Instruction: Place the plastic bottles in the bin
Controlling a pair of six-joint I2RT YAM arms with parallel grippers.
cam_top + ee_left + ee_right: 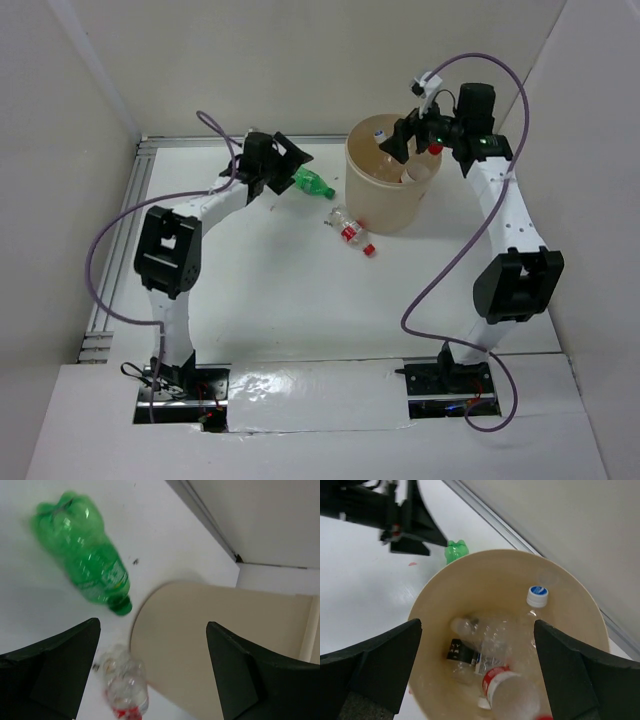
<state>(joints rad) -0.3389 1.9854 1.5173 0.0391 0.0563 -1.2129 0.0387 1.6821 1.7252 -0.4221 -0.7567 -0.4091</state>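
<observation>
The tan bin stands at the back of the table. My right gripper hangs open over its mouth. In the right wrist view the gripper has both fingers spread wide. Between them, touching neither, is a blurred clear bottle with a red label, above the bin. Deeper inside lie a white-capped bottle and a black-labelled one. My left gripper is open beside a green bottle, which lies on its side. A clear red-labelled bottle rests against the bin's foot.
White walls close in on the left, back and right. A metal rail runs along the table's left edge. Purple cables loop from both arms. The bin's wall fills much of the left wrist view.
</observation>
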